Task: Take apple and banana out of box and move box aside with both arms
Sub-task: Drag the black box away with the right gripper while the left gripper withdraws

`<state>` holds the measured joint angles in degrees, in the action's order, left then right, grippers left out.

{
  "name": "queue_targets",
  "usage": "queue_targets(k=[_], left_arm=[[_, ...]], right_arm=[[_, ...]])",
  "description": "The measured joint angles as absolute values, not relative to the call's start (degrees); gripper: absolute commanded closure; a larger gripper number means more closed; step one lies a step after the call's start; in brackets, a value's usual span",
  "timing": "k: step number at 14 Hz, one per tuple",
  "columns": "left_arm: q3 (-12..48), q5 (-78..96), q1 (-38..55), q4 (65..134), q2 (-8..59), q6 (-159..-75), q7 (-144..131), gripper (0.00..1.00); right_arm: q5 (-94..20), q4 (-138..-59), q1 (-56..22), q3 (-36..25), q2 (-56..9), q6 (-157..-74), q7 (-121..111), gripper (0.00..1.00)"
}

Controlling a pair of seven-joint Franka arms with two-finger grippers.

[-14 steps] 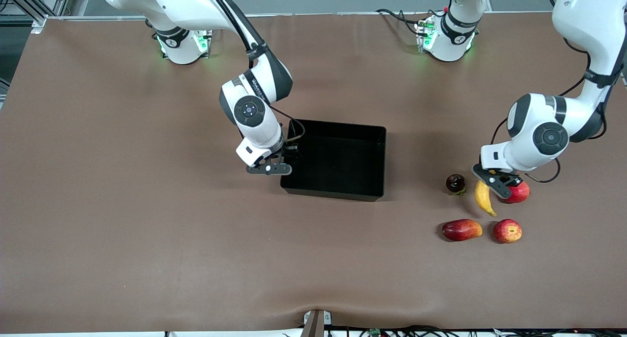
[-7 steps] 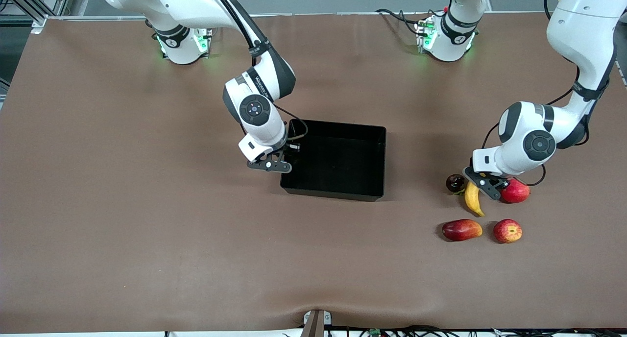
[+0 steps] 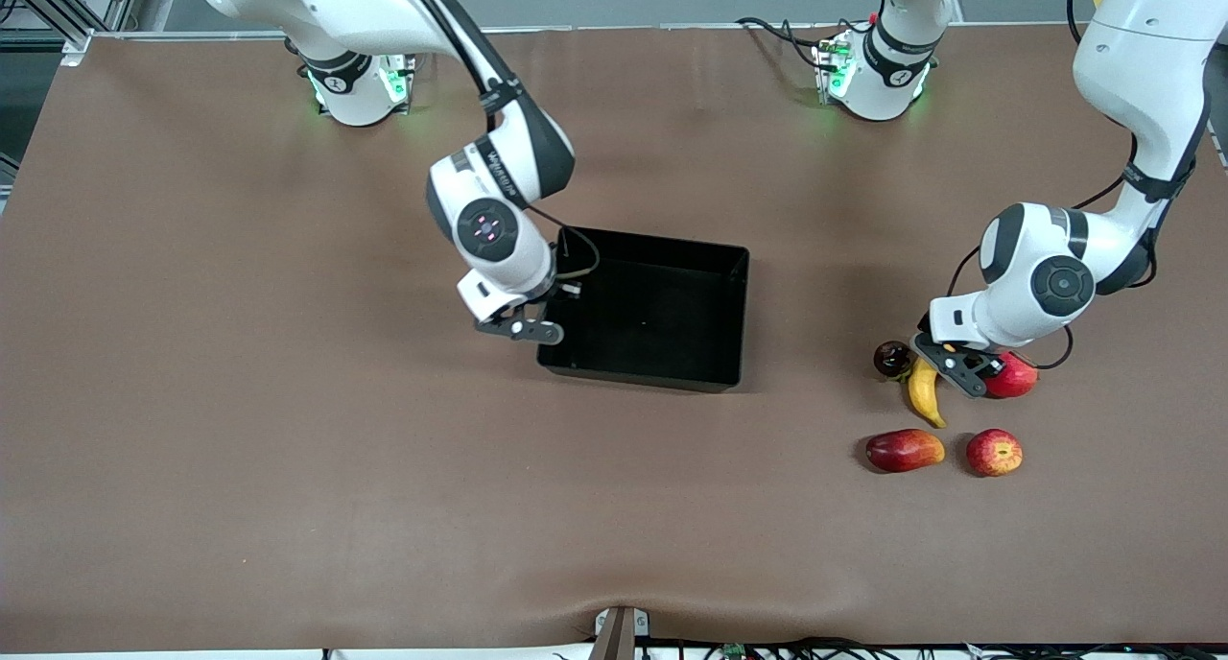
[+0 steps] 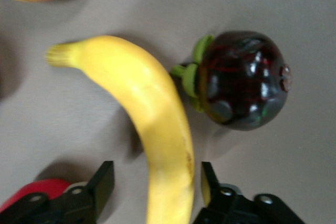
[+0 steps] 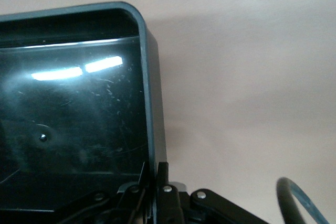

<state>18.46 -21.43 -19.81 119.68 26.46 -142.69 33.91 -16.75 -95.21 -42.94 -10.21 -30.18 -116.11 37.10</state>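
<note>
Left tool [image 4: 152, 187] astride banana [image 4: 152, 124].

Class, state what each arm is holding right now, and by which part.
The right pincer grips the black tray by its side wall. The left pincer straddles the banana, having let it go.

Lab: brown-matted robot table [image 3: 288, 468]

A brown table [image 3: 240, 401] holds a glossy black box [image 3: 734, 310], a yellow banana [image 3: 924, 391], a red apple with yellow patches [image 3: 994, 452], a red-yellow oblong fruit [image 3: 903, 450], a plain red fruit [image 3: 1014, 376], and a dark maroon fruit with green leaves [image 4: 244, 87]. White arms carry black grippers.
</note>
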Motion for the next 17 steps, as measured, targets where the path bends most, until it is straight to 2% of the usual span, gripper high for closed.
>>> queue_targets(k=[3,8,13,17], left_arm=[[18.5,-19.5,-20.8,117.8,22.5,-140.2,33.8,0.0],[18.8,-10.9,-20.9,110.0,14.5,-125.0,33.5,0.0],[20.5,-8.5,-20.8,99.2,13.3,-112.6,20.0,0.0],[24.5,-8.5,-20.6,94.5,13.3,-109.5,3.5,0.0]], right_arm=[[-16.7,-91.1,-36.4,-10.7,-28.4,-108.1,30.6,1.0],[-16.6,-91.0,-25.3,-11.1,-24.7,-104.8,12.8,1.0],[-15.5,-91.7,-15.0,-11.2,-23.8,-103.6,0.8,1.0],[-15.3,-94.0,-5.1,-11.3,-24.0,-103.7,-11.2,1.0]])
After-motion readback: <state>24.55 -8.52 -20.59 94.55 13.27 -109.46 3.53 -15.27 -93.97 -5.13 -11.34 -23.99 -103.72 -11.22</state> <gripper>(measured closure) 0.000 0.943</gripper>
